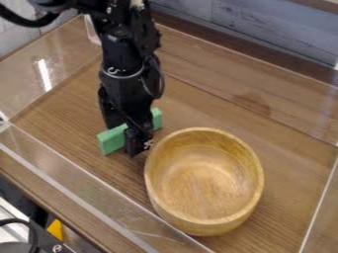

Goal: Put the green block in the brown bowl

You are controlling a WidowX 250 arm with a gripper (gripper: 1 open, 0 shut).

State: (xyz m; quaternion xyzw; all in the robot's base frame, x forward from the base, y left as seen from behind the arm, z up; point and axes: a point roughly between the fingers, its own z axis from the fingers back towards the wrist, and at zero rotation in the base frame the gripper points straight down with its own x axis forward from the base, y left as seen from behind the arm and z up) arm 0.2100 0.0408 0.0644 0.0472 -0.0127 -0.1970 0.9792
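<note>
The green block (113, 140) lies flat on the wooden table, just left of the brown bowl (203, 179). My gripper (122, 136) points straight down over the block's middle, and its black fingers (136, 141) straddle the block, one on each long side, low at table level. The jaws stand open, with a sliver of gap to the block's sides. The middle of the block is hidden behind the fingers; only its two ends show. The round wooden bowl sits empty at the lower right, its rim close to the near finger.
A clear acrylic wall (79, 193) rings the table, with its front edge at the lower left. A pale wall (278, 30) runs behind the table. Bare wood (238, 94) stretches behind and to the right of the bowl.
</note>
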